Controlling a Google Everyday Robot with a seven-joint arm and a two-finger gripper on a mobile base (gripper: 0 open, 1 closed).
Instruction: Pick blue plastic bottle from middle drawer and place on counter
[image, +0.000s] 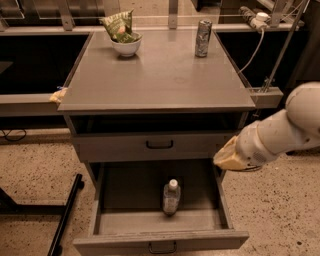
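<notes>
The blue plastic bottle (171, 197), clear with a white cap, lies in the open middle drawer (160, 241), near its centre, cap pointing to the back. The grey counter (159, 76) tops the cabinet. My gripper (228, 158) sits at the end of the white arm that reaches in from the right; it is at the drawer's right edge, above and to the right of the bottle, not touching it.
A silver patterned can (202, 38) stands at the counter's back right. A white bowl with a green bag (123, 40) stands at the back left. The shallower upper drawer (159, 144) is closed. A black bar (65, 220) crosses the floor at the left.
</notes>
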